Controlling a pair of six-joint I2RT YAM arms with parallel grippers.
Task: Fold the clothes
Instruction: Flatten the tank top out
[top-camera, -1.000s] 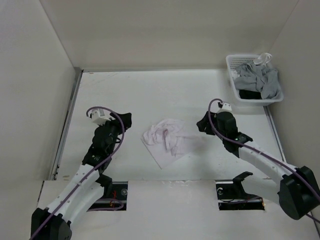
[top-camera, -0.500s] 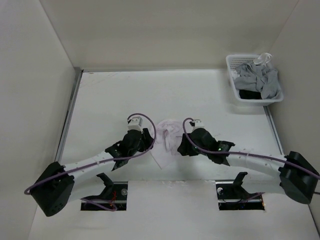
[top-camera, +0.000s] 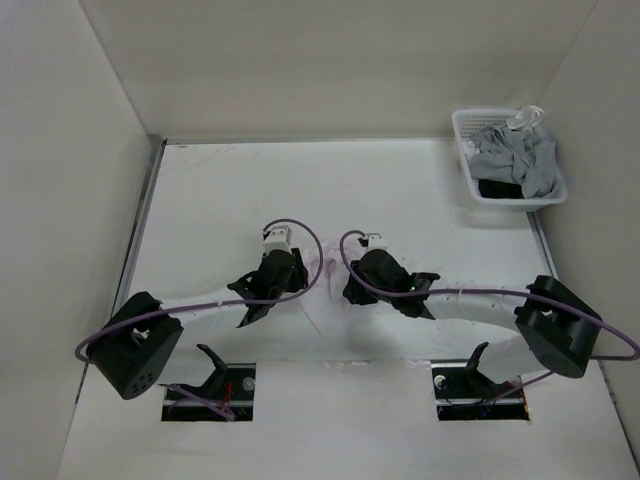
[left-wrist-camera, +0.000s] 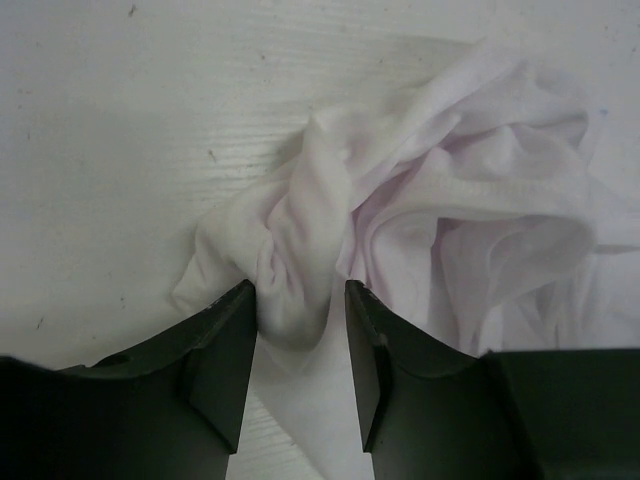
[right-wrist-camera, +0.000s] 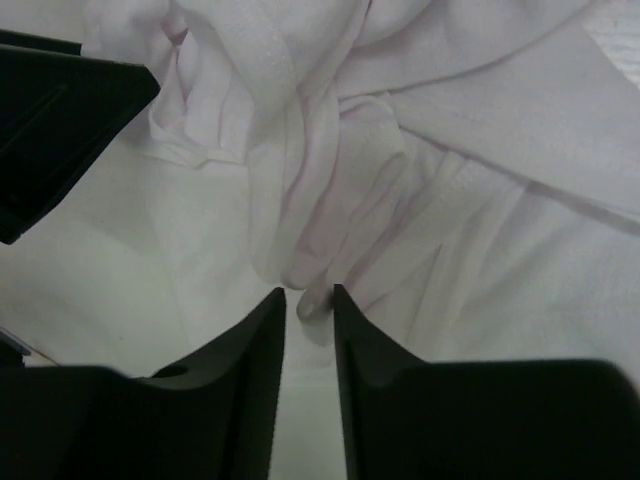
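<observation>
The clothes are showing plain white, faintly pink in the folds, on a white, finely grained table. The left end effector and right end effector are looking black, the slotted basket white, its garments grey.

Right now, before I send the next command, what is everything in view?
garment: one, white, crumpled mid-table between the arms
basket: one, white slotted plastic, table's far right corner
grey clothes: heap, count unclear, grey, in the basket
dark item: one, black, in the basket at its near side
table: one, white, walls on three sides
left arm: one, white and black, purple cable, reaching in from the near left
right arm: one, same colours, reaching in from the near right
left fingers: two, black, either side of a bunched fold of the garment; grip unclear
right fingers: two, black, astride a narrow fold of the garment; grip unclear
</observation>
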